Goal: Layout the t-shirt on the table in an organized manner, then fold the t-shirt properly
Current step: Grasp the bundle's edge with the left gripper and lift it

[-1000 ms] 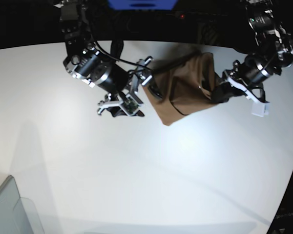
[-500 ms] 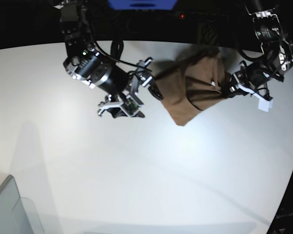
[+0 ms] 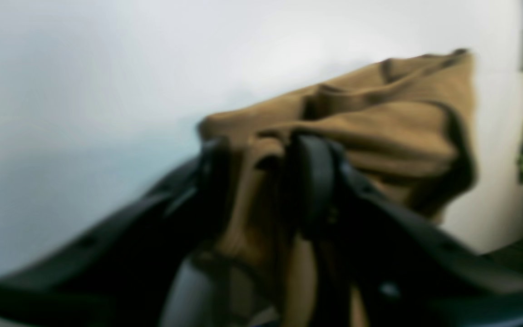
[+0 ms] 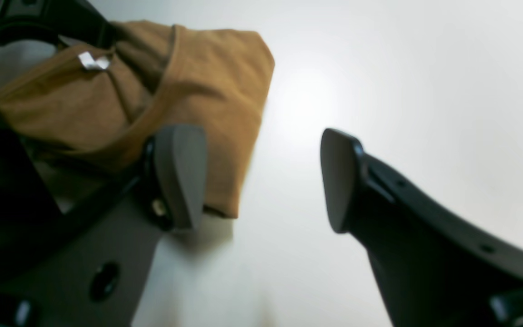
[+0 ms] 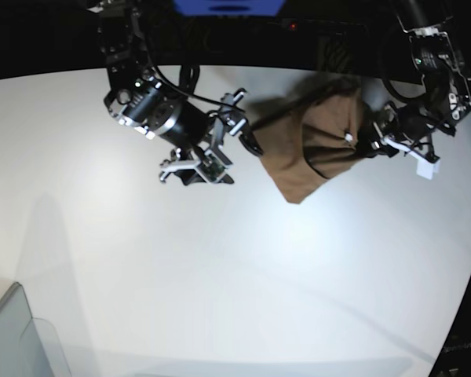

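Left wrist: blurred t-shirt (image 3: pixel 361 122) behind hand (image 3: pixel 261 181)

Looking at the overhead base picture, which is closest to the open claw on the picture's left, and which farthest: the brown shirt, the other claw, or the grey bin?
1. t-shirt, just beside the right gripper, toward the picture's right.
2. left gripper, past the shirt, far right.
3. grey bin, bottom-left corner.

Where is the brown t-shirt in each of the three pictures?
Base view: the t-shirt hangs bunched at upper right, next to the left gripper.
Left wrist view: it fills the middle and right, blurred, with cloth between the gripper's fingers.
Right wrist view: it is at upper left, behind one open finger of the right gripper.
Shared landmark: the white table beneath it.
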